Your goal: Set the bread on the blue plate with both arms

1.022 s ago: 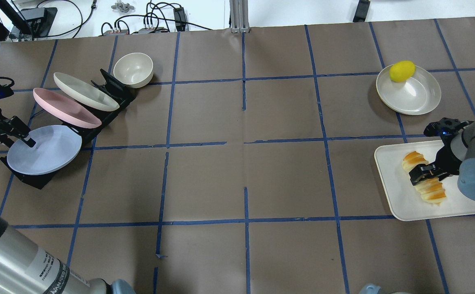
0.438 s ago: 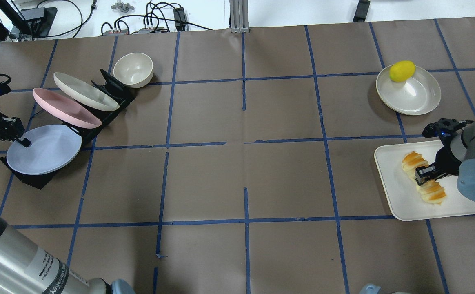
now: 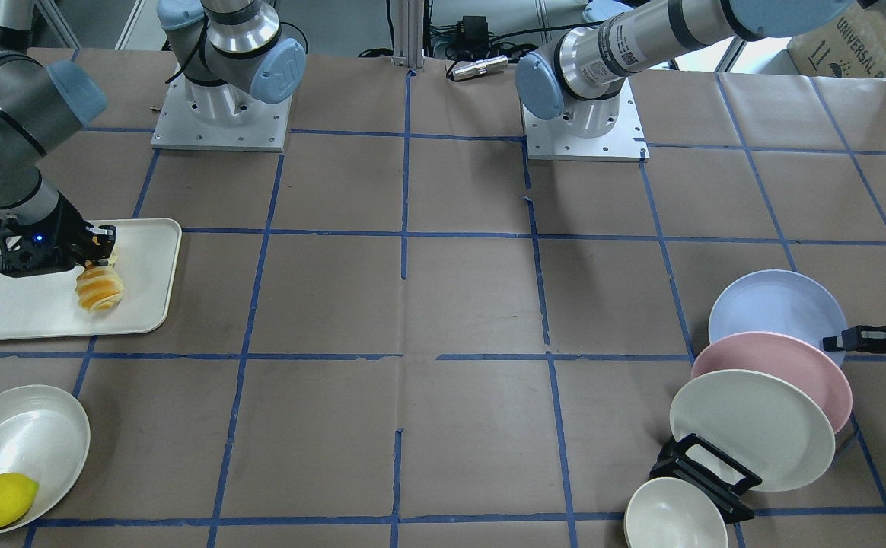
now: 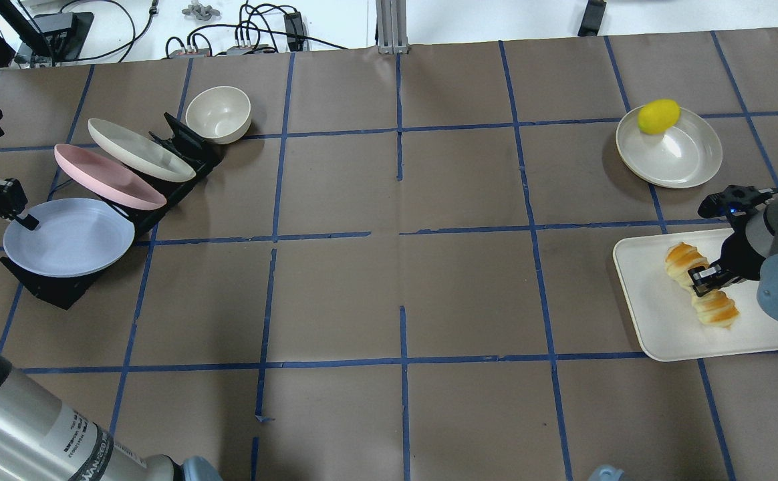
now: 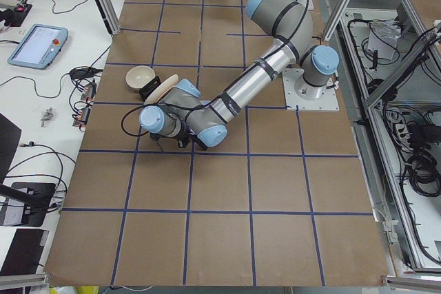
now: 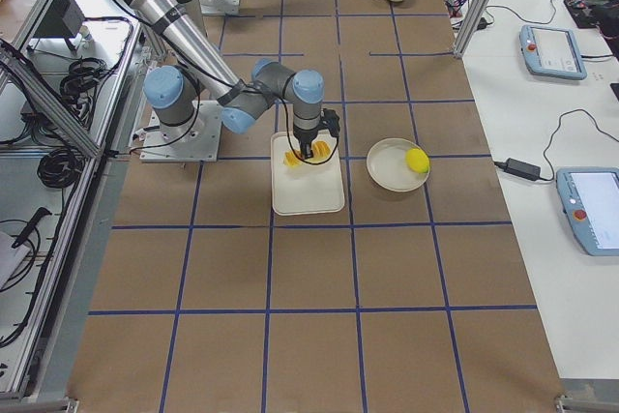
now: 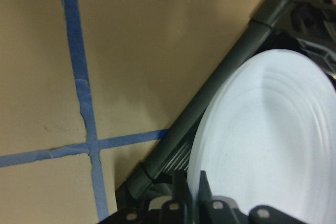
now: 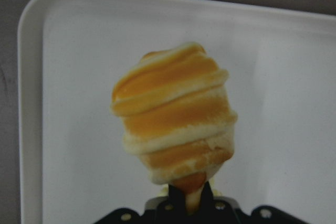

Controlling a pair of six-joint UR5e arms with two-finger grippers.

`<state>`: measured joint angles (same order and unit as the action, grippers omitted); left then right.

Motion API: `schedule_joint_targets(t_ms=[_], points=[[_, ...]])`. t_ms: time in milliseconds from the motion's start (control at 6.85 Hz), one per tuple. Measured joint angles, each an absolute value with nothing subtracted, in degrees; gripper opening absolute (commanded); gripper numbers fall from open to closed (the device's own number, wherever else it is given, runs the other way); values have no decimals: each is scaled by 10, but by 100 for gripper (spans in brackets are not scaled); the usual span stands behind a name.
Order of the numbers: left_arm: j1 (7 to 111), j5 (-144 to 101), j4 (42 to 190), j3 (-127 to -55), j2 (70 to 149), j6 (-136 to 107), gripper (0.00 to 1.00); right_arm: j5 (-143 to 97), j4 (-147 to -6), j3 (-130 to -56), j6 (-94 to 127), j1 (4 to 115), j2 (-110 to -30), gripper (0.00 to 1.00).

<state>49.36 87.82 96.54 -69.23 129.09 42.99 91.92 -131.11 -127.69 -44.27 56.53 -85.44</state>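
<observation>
One ridged striped bread (image 4: 680, 256), clamped by right gripper (image 4: 708, 279); left gripper (image 4: 23, 221) seemingly pinches one smooth round blue plate (image 4: 71, 239).

Bright, flat light from overhead all round, nothing harsh. Shadows on the brown table (image 4: 469, 294) are soft, like the smudge beside the cream dish (image 4: 693, 167), which has one small glare spot. Left wrist view is washed out, the blue plate (image 7: 273, 145) nearly white and soft-edged. Right wrist view is dimmer, the tray (image 8: 68, 103) grey, the bread (image 8: 173, 119) a bit blurry.
</observation>
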Motion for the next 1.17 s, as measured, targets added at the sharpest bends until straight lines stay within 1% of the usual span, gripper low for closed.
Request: schedule_joint_targets(t_ms=[146, 438, 730, 876, 1022, 1169], points=[[494, 883, 985, -684, 1287, 430, 7, 919, -1239, -1240, -429, 581, -883, 8], [491, 899, 1023, -684, 1263, 430, 7, 921, -1060, -1127, -336, 654, -919, 9], [489, 904, 1085, -709, 1201, 426, 7, 919, -939, -1036, -189, 755, -930, 10], [490, 902, 1102, -736, 1164, 422, 7, 917, -910, -1011, -117, 808, -931, 12], [493, 899, 1107, -778, 1121, 408, 7, 916, -899, -1000, -70, 845, -932, 12], [506, 897, 1105, -822, 1073, 375, 7, 912, -895, -996, -49, 863, -932, 12]])
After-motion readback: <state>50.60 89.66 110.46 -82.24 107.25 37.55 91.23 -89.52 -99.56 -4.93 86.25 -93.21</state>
